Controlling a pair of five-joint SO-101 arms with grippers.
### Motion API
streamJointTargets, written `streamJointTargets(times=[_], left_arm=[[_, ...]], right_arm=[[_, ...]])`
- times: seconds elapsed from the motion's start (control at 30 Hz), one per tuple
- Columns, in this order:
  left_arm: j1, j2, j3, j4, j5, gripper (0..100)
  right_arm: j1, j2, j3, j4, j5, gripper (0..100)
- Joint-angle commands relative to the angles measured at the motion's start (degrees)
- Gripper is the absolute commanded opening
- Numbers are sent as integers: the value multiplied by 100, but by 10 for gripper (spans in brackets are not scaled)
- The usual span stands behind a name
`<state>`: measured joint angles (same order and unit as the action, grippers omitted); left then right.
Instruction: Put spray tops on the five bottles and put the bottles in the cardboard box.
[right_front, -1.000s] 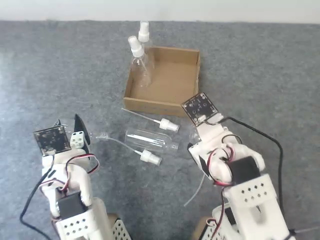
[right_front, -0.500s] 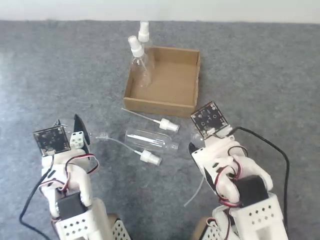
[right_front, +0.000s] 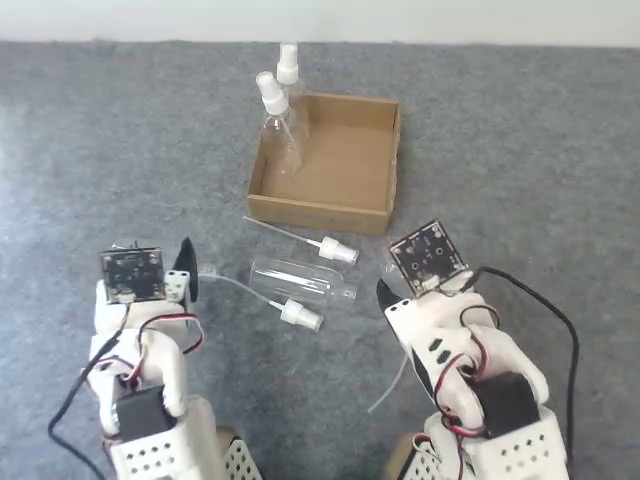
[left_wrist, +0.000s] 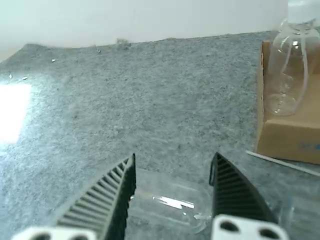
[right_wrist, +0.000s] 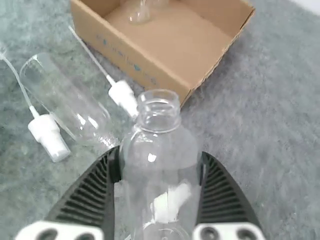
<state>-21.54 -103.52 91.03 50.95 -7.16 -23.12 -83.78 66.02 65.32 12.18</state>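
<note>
Two of five done: a pair of capped bottles, one (right_front: 278, 130) standing in the far left corner of the cardboard box (right_front: 320, 213) toward the far edge of the grey surface (right_front: 520, 150), the second (right_front: 288, 65) right behind it. Whether that one is inside the box or just beyond its far wall cannot be told.

Three bottles have no spray top. Just in front of the box's near right corner, the right gripper (right_wrist: 159, 165) has its fingers clamped on either side of an open-necked bottle (right_wrist: 159, 112), with the mouth pointing toward the box. On the near left, the left gripper (left_wrist: 173, 160) has its fingers spread wide, with a bare bottle (left_wrist: 167, 202) lying flat on the surface between them. Contact cannot be made out. A third uncapped bottle (right_front: 300, 278) lies on its side mid-surface, just in front of the box.

Two loose spray tops lie beside that bottle, their thin tubes trailing toward the left edge: one (right_front: 337, 250) between it and the box, the other (right_front: 300, 316) on its near side. A stray tube (right_front: 388, 385) lies by the right arm and may belong to a fifth top.

By this count, three tops must be fitted and at least three bottles boxed. Fitting a top to the clamped bottle looks like the step in hand.
</note>
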Motion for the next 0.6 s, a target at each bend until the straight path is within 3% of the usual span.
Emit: streamJointTargets(times=[0.0, 0.23, 0.43, 0.57], left_arm=[[88, -79, -637, 334, -431, 228], [123, -79, -1640, 1301, -774, 228], [281, -79, -1877, 1477, -1415, 228], [598, -79, -1921, 1802, -1574, 228]], right_arm=[[75, -242, 9, -145, -44, 48], [541, -277, 62, -312, -53, 47], [567, -286, 62, -374, -79, 47], [1068, -286, 62, -593, -396, 47]])
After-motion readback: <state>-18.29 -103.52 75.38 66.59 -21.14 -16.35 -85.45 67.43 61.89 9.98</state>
